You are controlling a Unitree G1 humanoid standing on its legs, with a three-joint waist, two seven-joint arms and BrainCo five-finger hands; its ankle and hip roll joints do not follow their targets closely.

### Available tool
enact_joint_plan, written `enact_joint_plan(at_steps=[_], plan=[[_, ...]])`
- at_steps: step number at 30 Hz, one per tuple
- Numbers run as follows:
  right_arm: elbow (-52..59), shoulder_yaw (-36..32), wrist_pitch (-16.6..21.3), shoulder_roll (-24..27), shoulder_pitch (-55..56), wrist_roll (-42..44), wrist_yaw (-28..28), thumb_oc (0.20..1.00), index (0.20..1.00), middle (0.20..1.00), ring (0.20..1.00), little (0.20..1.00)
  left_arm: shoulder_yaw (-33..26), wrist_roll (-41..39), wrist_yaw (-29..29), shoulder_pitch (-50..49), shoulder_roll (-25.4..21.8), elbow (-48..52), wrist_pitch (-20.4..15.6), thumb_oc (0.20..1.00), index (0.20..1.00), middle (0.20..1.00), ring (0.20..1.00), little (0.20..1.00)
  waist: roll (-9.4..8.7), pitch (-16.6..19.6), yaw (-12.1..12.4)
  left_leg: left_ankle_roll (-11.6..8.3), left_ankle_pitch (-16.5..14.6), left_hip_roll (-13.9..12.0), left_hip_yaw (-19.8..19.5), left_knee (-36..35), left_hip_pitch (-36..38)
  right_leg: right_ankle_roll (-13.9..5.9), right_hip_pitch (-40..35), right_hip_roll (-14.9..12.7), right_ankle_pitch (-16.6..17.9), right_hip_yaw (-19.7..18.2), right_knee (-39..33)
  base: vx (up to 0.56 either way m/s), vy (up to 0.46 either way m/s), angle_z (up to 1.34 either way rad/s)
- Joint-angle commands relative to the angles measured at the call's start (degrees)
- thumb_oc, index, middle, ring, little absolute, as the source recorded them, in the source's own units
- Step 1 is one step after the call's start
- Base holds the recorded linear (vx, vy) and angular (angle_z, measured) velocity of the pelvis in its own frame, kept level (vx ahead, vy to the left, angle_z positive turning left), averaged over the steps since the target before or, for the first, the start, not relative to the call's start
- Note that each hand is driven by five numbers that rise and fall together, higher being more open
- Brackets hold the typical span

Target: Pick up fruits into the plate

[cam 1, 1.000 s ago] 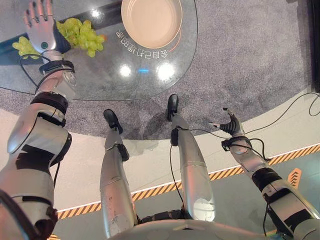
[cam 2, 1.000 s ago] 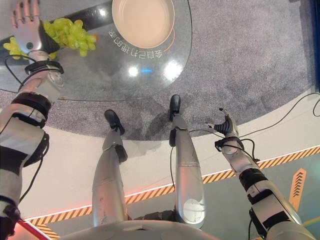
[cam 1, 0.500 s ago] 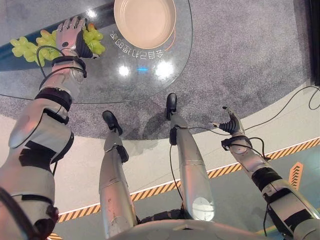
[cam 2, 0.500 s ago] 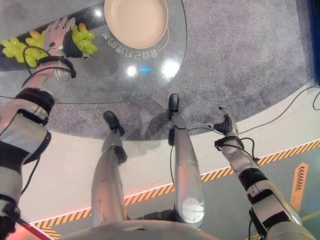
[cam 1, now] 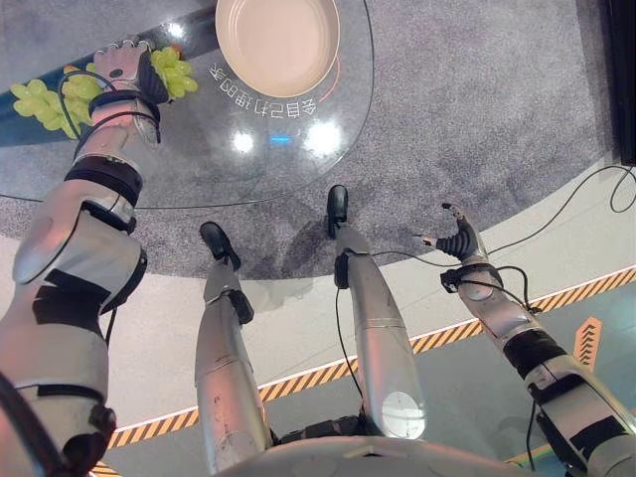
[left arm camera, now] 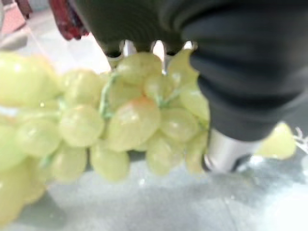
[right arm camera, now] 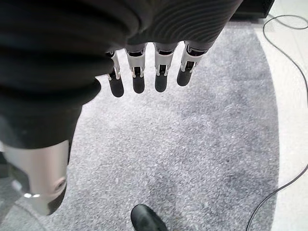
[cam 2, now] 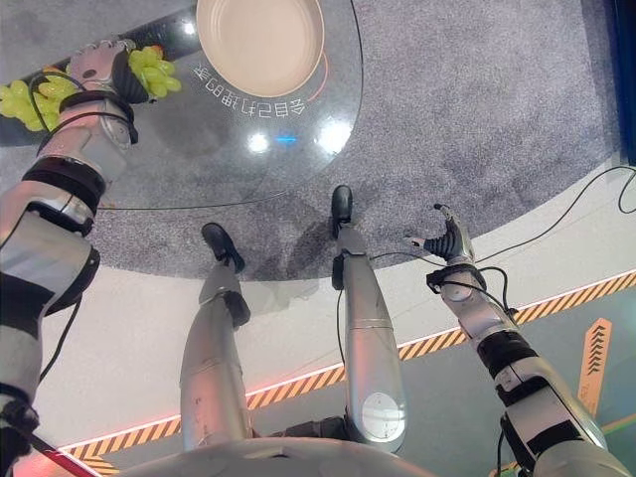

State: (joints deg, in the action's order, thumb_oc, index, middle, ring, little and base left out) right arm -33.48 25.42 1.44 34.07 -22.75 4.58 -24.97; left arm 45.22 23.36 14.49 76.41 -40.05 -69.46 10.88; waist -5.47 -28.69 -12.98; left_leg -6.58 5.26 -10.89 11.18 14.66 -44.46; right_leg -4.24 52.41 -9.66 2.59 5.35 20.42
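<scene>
So the fruit here is a bunch of green grapes [cam 1: 171, 72], pale yellow-green, round and glossy, hanging together on thin green stems. It sits at the left end of the glass table, and the left hand [cam 1: 121, 62] is on top of it with fingers curled over the cluster, thumb down beside it. More grapes [cam 1: 42, 101] poke out on the far left side of the wrist. The plate [cam 1: 277, 42] is round, shallow, beige and has nothing in it, lying flat just right of the grapes, not touching them.
</scene>
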Motion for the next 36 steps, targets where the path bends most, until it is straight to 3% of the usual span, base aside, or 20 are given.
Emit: enact_joint_plan(at_steps=[1,10,13,14,17,18,25,33,36], plan=[[2.90,-2.07,0.27,3.21,2.53,2.47,-1.80,1.000,1.000,1.000,1.000,1.000,-2.12,2.95,-4.43,-11.70,-1.20,-8.90,4.77,0.200,0.200,0.200,0.200,0.200,-1.08,-1.10,-1.81,0.51,-9.66,4.77,0.24,7.74,-3.66,-1.30,-2.52,5.55,-2.89,-1.51,-2.28,-0.01,-0.005,-0.05],[6.47,-2.76,1.04,3.33,3.50,3.14,-3.22,1.000,1.000,1.000,1.000,1.000,-2.94,4.71,5.00,-15.84,-1.60,-6.20,5.54,0.200,0.200,0.200,0.200,0.200,-1.10,-1.10,-1.35,0.46,-9.34,5.24,0.24,6.57,-1.43,-1.06,-4.67,5.81,-3.22,-1.21,-2.89,0.00,-0.001,0.00],[7.26,-3.19,3.39,3.14,4.24,4.86,-3.02,1.000,1.000,1.000,1.000,1.000,-4.27,2.87,10.15,-17.30,-2.11,-5.01,4.89,0.200,0.200,0.200,0.200,0.200,-0.88,-1.10,-0.96,0.51,-9.02,5.50,0.12,6.11,-0.50,-0.98,-5.53,5.79,-3.48,-1.13,-2.71,-0.04,0.009,-0.03],[7.55,-3.49,4.36,3.10,4.04,5.51,-2.85,1.000,1.000,1.000,1.000,1.000,-4.93,1.78,11.42,-17.19,-2.36,-4.78,4.41,0.200,0.200,0.200,0.200,0.200,-1.02,-1.10,-1.00,0.97,-6.95,5.68,0.72,5.55,-1.63,-0.57,-4.40,5.57,-1.70,-1.07,-3.25,-0.10,-0.003,-0.04],[9.58,-4.19,7.40,2.39,5.58,7.10,-2.06,1.000,1.000,1.000,1.000,1.000,-8.07,-3.22,16.64,-18.95,-3.02,-2.35,0.26,0.200,0.200,0.200,0.200,0.200,-0.75,-1.10,-0.44,1.04,-6.78,6.05,0.38,5.23,-0.62,-0.49,-5.49,5.52,-2.09,-1.03,-3.02,-0.05,0.003,-0.01],[11.47,-4.86,8.61,2.10,6.79,6.58,-1.31,1.000,1.000,1.000,1.000,1.000,-10.47,-5.10,19.52,-20.31,-3.09,0.44,-3.01,0.200,0.200,0.200,0.200,0.200,-0.37,-1.10,-0.07,1.08,-6.74,6.34,0.35,4.94,0.70,-0.51,-6.72,5.51,-2.49,-0.91,-2.76,0.00,0.000,0.00],[16.83,-7.18,12.88,0.70,11.75,3.71,1.97,1.000,1.000,1.000,1.000,1.000,-20.97,-9.24,27.86,-27.88,-3.83,12.74,-12.77,0.200,0.200,0.200,0.200,0.200,1.75,-1.10,2.16,1.15,-6.89,7.34,0.61,1.90,9.38,-1.14,-15.18,4.02,-4.19,1.33,-3.47,-0.03,0.022,0.03],[17.45,-9.01,13.72,1.21,14.01,0.44,7.01,1.000,1.000,1.000,1.000,1.000,-29.11,-9.51,30.93,-36.78,-4.16,22.92,-18.86,0.200,0.200,0.200,0.200,0.200,3.25,-0.91,4.39,0.67,-6.92,7.56,-0.12,-2.56,23.74,-2.18,-29.66,1.21,-4.42,2.86,-7.53,0.00,0.030,0.11],[18.05,-9.93,14.30,1.09,15.33,0.05,8.82,1.000,1.000,1.000,1.000,1.000,-31.10,-9.83,31.78,-39.52,-4.49,25.52,-20.76,0.200,0.200,0.200,0.200,0.200,3.23,1.21,4.91,0.50,-6.57,7.62,-0.05,-5.31,27.35,-2.75,-33.29,0.67,-4.04,3.27,-9.99,0.04,0.016,0.04]])
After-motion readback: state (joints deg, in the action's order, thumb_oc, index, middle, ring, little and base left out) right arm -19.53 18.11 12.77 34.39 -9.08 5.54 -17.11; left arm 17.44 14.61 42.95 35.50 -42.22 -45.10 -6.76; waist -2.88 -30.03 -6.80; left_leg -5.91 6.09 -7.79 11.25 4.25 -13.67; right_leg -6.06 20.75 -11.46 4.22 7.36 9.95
